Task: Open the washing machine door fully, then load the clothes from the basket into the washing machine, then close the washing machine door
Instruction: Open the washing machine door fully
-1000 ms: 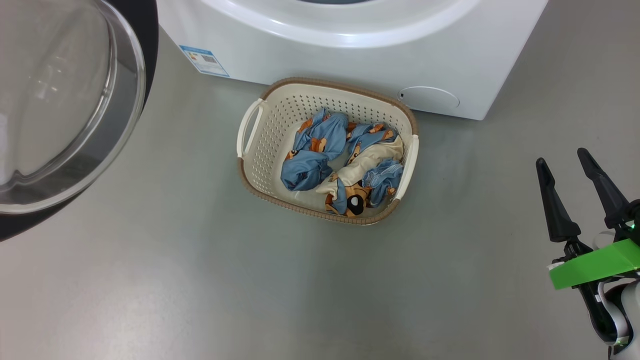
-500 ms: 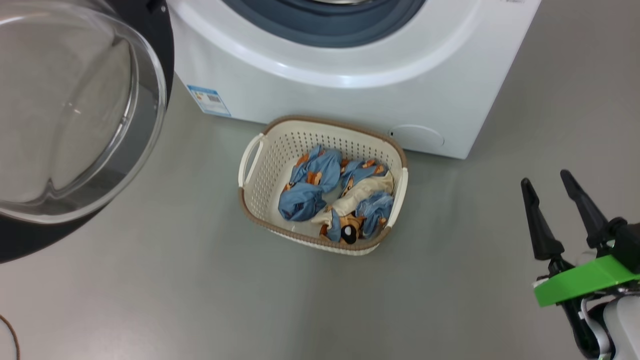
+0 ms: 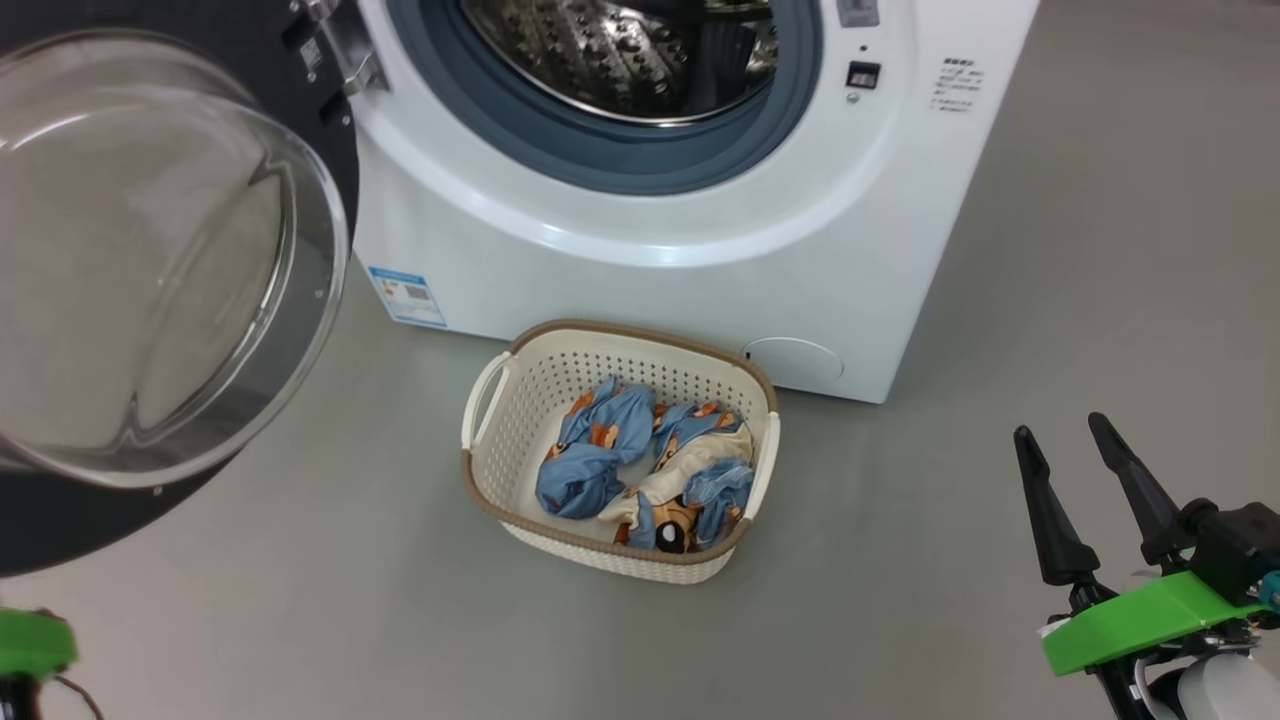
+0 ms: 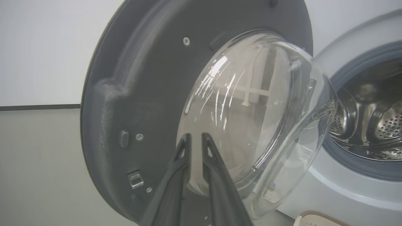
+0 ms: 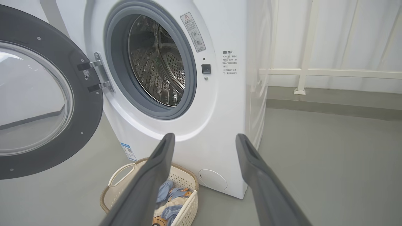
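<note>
The washing machine [image 3: 650,280] stands at the top with its steel drum [image 3: 620,50] showing inside the grey ring. Its door [image 3: 150,260] is swung wide open to the left, glass bowl bulging toward me. The cream basket [image 3: 510,430] sits on the floor against the machine's front, holding blue and cream bear-print clothes [image 3: 640,470]. My right gripper [image 3: 1060,425] hovers open and empty at the lower right, well clear of the basket. In the left wrist view, my left gripper [image 4: 196,135] points at the door's [image 4: 141,94] glass with a narrow gap between its fingers and nothing held.
Bare grey floor [image 3: 350,620] surrounds the basket. A blue label sticker [image 3: 407,295] and a round cover [image 3: 795,362] mark the machine's lower front. A white rail and curtain [image 5: 304,62] stand behind, to the right. A green piece of my left arm [image 3: 30,640] shows at the lower left.
The head camera has tilted up, so the basket slid down the picture and the drum came into view. The green piece of the left arm has appeared. My right gripper stays open.
</note>
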Tool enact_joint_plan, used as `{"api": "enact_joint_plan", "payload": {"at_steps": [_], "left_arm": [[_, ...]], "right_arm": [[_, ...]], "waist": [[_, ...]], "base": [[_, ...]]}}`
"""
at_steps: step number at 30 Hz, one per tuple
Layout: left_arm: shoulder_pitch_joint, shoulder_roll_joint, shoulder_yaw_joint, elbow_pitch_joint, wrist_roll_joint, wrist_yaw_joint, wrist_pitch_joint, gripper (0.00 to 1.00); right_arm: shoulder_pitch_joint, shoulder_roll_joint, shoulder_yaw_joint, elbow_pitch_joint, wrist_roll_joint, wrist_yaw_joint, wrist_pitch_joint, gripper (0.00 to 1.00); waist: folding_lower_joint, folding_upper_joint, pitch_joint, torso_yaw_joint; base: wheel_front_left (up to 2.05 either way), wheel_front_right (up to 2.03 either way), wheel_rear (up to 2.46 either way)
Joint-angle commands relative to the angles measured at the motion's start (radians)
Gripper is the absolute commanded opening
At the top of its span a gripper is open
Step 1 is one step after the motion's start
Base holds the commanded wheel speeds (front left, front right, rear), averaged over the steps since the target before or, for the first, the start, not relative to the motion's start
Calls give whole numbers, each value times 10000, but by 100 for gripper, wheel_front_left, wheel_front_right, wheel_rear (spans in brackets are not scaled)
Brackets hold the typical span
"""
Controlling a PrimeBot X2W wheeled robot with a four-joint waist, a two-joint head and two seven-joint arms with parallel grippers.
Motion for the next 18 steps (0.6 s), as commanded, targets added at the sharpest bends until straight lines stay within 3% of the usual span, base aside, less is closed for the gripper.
{"api": "enact_joint_plan", "payload": {"at_steps": [1,18], "left_arm": [[103,454,124,-366,-80,-47,-53,100],[1534,-413,-1956,-1648,-7,-49,-53,100]], "right_arm": [[39,-113,155,-240,23,56,-92,100],[197,221,-120,-345,-5,56,-92,100]], "waist": [[3,0,-179,-209],[2,0,-275,-1681]], "base": [[0,0,0],[0,0,0]]}}
